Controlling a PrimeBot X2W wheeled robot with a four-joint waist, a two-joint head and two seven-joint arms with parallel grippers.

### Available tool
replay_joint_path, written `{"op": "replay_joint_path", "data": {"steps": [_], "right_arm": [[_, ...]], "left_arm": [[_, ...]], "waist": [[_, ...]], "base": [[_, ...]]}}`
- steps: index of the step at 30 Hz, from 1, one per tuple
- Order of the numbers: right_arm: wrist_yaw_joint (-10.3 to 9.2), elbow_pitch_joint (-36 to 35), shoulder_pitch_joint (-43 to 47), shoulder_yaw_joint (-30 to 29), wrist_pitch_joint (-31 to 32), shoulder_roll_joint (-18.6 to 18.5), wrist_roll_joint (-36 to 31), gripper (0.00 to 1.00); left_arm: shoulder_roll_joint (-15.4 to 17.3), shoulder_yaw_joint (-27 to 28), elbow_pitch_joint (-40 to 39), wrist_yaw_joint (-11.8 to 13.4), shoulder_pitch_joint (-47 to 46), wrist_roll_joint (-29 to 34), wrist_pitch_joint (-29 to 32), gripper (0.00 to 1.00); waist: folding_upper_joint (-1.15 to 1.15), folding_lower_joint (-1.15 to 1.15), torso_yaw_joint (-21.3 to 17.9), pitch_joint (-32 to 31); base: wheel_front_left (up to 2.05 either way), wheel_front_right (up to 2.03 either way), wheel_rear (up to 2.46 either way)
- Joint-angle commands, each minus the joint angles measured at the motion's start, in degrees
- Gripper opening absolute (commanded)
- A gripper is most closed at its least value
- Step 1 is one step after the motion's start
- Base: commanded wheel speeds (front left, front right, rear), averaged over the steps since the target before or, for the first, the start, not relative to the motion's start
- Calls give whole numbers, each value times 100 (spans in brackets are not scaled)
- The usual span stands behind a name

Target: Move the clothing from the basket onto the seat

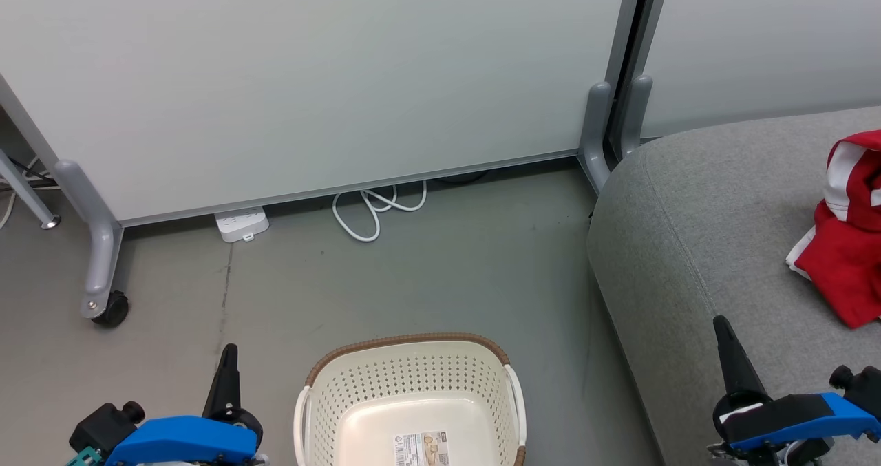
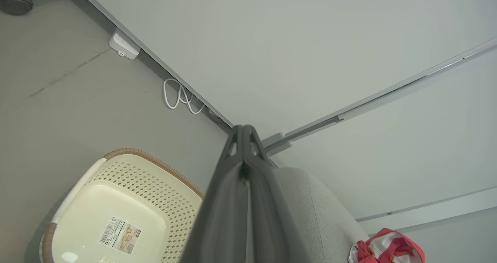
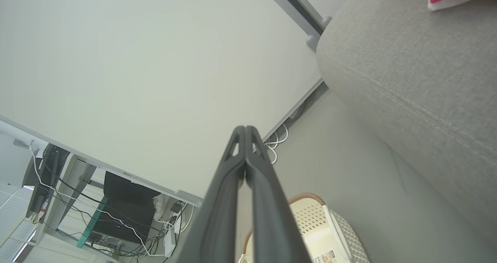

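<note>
A grey floor [image 1: 413,273] runs up to pale partition panels [image 1: 310,73] on grey wheeled feet, with a black caster [image 1: 110,309] at the far left. At the foot of the left panel lies a white power strip [image 1: 241,224], and just to its right a looped white cable [image 1: 375,208]. The basket [image 1: 413,376] stands on the floor near the robot, between the two arms. Its brown rim faces the panels, and a printed label [image 1: 421,449] lies flat on its cream bottom. To its right, a little apart from it, is the rounded corner of the seat [image 1: 702,232]. The clothing [image 1: 850,246] lies crumpled on top of the seat at the right, red with white bands. The picture's edge cuts it off, so it may be one garment or two lying together. The left gripper [image 2: 244,129] is clenched, its two dark fingers pressed flat against each other with nothing between them. In the head view it sits low to the left of the basket, above the floor and clear of the rim. The right gripper [image 3: 245,129] is clenched in the same way and grasps nothing. In the head view it rises in front of the near part of the seat, well apart from the clothing. Both arms wear blue housings at the wrist.
</note>
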Motion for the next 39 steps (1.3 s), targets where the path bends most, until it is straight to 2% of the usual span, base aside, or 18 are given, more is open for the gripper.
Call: {"op": "replay_joint_path", "data": {"steps": [1, 39], "right_arm": [[2, -52, -167, -18, 29, -38, 170, 0], [2, 15, -323, -96, 391, -52, 2467, 0]], "left_arm": [[-8, 78, -95, -9, -161, -130, 35, 0], [-118, 566, -434, -15, -301, -1925, 596, 0]], "waist": [[0, 0, 1, 1], [0, 0, 12, 31]], "base": [[0, 0, 0], [0, 0, 0]]}}
